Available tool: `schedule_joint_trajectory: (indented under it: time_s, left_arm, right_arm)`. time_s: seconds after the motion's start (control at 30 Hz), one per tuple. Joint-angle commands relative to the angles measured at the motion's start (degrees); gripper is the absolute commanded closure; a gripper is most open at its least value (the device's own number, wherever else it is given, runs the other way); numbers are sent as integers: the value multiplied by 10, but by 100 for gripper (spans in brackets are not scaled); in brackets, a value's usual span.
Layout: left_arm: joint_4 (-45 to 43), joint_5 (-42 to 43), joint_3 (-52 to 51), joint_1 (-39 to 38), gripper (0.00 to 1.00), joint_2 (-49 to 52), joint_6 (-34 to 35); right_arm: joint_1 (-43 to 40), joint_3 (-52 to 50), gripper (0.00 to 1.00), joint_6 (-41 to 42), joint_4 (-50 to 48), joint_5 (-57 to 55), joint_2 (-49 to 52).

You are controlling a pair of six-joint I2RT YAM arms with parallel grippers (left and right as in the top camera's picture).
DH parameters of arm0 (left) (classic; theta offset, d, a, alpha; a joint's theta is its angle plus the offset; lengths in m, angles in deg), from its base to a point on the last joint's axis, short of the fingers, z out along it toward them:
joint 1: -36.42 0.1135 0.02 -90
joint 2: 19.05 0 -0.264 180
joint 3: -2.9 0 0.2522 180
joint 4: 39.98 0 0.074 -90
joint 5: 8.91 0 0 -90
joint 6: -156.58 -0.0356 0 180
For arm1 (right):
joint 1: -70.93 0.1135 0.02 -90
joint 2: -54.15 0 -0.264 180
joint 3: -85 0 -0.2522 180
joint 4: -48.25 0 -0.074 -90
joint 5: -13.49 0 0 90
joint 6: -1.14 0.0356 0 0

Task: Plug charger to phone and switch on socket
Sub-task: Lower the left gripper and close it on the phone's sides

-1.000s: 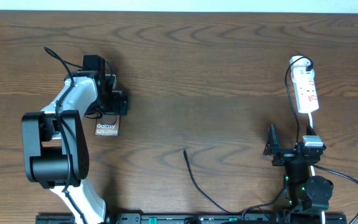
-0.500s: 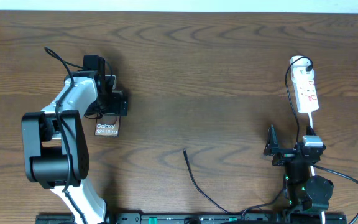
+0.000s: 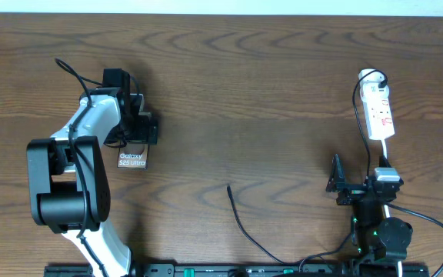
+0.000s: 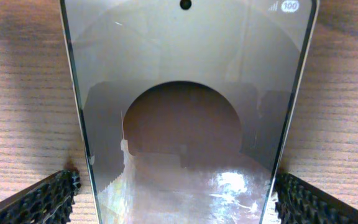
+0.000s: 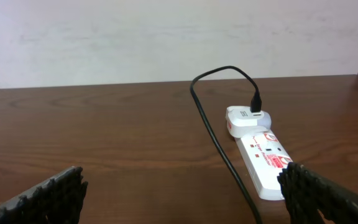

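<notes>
The phone [image 3: 131, 159] lies flat on the table at the left, with only its end with white "Galaxy" lettering showing in the overhead view. In the left wrist view its glossy face [image 4: 185, 93] fills the frame. My left gripper [image 3: 135, 138] [image 4: 179, 190] is open and straddles the phone, one finger beside each long edge. The charger cable [image 3: 241, 223] lies loose at the front centre, its tip pointing away. The white socket strip [image 3: 380, 111] [image 5: 266, 158] lies at the right. My right gripper [image 3: 360, 183] [image 5: 179, 193] is open and empty, just short of the strip.
A white adapter [image 5: 244, 118] with a black cable [image 5: 219, 146] sits in the strip's far end. The strip's white cord [image 3: 383, 154] runs toward the right arm's base. The table's far edge meets a pale wall.
</notes>
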Motion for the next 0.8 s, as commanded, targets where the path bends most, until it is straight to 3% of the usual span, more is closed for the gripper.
schedule_joint_trajectory:
  time_s: [0.0,0.33,0.77]
  left_arm:
    - [9,-1,-8,2,0,6,-22]
    - [10,-1,-8,2,0,6,-25]
    - [10,-1,-8,2,11,6,-25]
  right_arm:
    - [3,-1,1,-6,2,-3,-3]
    - [3,-1,1,-6,2,-2,-3]
    - [3,-1,1,-6,2,-2,-3]
